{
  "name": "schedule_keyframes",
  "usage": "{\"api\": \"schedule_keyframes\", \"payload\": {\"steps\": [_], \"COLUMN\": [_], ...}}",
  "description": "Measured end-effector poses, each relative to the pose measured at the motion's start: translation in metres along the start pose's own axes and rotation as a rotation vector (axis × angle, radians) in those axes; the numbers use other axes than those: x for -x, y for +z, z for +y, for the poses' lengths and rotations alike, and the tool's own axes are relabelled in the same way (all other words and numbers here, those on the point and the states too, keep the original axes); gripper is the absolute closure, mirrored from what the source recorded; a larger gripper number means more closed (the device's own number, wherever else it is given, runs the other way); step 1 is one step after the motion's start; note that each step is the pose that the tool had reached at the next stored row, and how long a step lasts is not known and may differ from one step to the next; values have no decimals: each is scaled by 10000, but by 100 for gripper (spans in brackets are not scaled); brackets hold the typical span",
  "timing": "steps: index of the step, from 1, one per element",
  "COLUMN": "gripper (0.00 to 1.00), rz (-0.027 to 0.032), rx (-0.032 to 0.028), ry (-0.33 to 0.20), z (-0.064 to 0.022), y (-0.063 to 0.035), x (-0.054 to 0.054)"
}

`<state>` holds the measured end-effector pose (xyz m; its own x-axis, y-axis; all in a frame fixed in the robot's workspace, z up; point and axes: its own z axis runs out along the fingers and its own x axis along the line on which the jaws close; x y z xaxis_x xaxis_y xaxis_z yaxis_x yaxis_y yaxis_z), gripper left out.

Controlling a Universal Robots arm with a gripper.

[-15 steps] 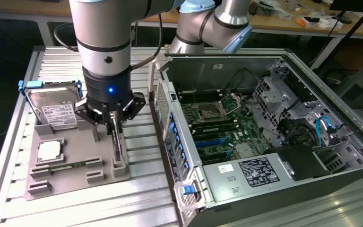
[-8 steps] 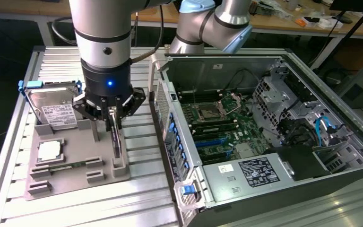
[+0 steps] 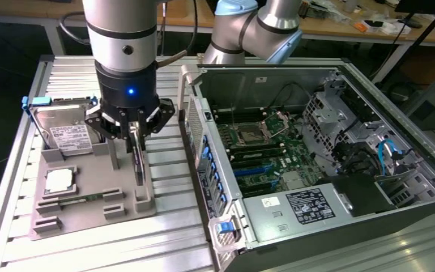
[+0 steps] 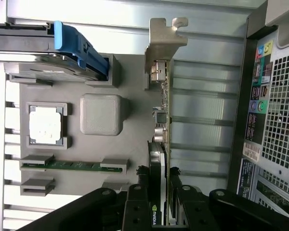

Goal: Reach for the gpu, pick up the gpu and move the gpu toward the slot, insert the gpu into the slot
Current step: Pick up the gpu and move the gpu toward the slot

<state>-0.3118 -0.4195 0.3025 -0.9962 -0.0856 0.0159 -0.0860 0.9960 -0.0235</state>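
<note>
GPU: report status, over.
Gripper down astride gpu. gpu upright on edge, held clear of gray holder. Hard drive alongside in that holder, not touching.

Dark gpu held on edge.

Robotics lab: slatted aluminium bench, open PC case, cluttered desks.

The gpu bears a green Nvidia eye logo. Print on the white label of the hard drive and, at the exterior view's five o'clock, the black label of the power supply is unreadable.
</note>
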Motion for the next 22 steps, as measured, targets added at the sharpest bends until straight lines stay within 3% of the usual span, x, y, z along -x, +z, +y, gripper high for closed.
{"api": "schedule_keyframes", "payload": {"steps": [8, 18, 22], "gripper": [73, 73, 73], "rz": [-2, -2, -2], "rx": [1, 0, -1], "ry": [0, 0, 0], "z": [3, 3, 7], "y": [-150, -502, -694], "x": [-2, -7, -9]}}
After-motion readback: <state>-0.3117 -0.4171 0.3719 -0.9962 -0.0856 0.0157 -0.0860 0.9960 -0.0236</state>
